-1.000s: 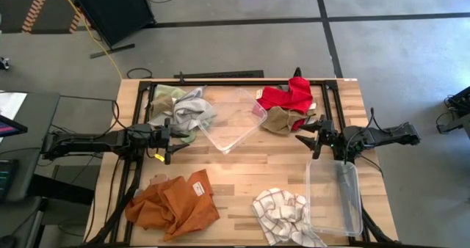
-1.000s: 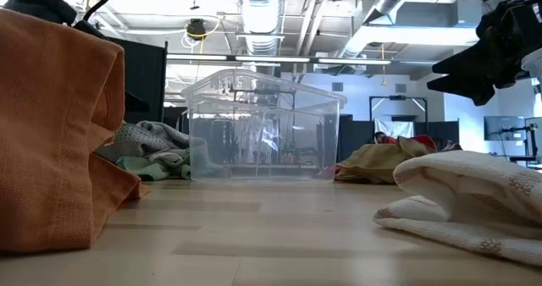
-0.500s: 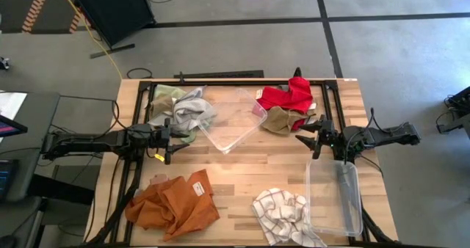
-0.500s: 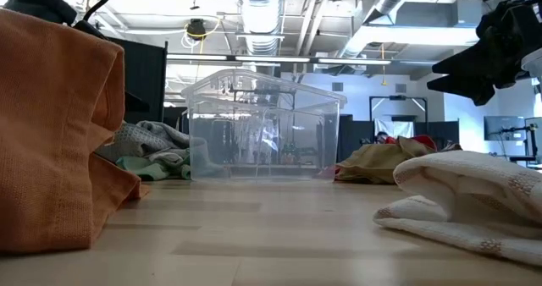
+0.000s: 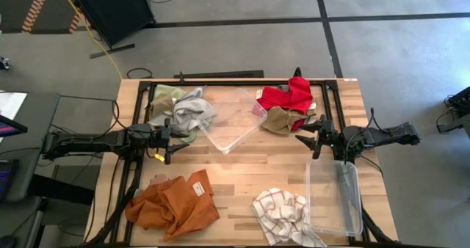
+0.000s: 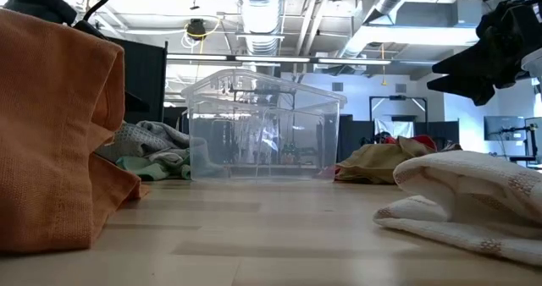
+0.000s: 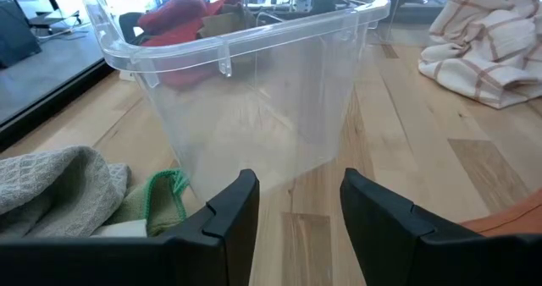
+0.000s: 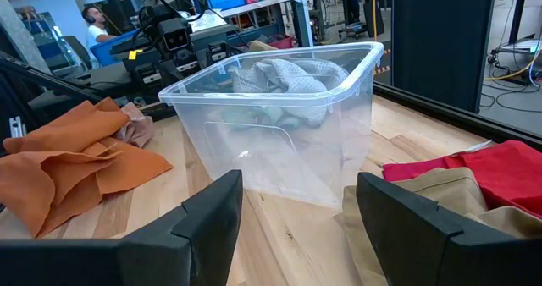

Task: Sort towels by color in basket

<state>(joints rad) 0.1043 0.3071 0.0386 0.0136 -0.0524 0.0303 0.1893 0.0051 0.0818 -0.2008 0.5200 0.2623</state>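
Towels lie on the wooden table: red (image 5: pixel 288 95) and tan-brown (image 5: pixel 283 119) at the far right, grey (image 5: pixel 192 108) and pale green (image 5: pixel 167 94) at the far left, rust-orange (image 5: pixel 172 204) at the near left, white checked (image 5: pixel 283 211) at the near middle. A clear plastic basket (image 5: pixel 233 123) stands empty at the far middle. My left gripper (image 7: pixel 292 210) hovers open just left of it, beside the grey towel. My right gripper (image 8: pixel 296 218) hovers open to its right, near the tan-brown towel. Neither holds anything.
A second clear basket (image 5: pixel 334 197) stands empty at the table's near right, below my right arm. Black frame rails (image 5: pixel 136 116) run along the table's left, right and far sides. Bare wood (image 5: pixel 242 171) lies in the middle, between the baskets and the near towels.
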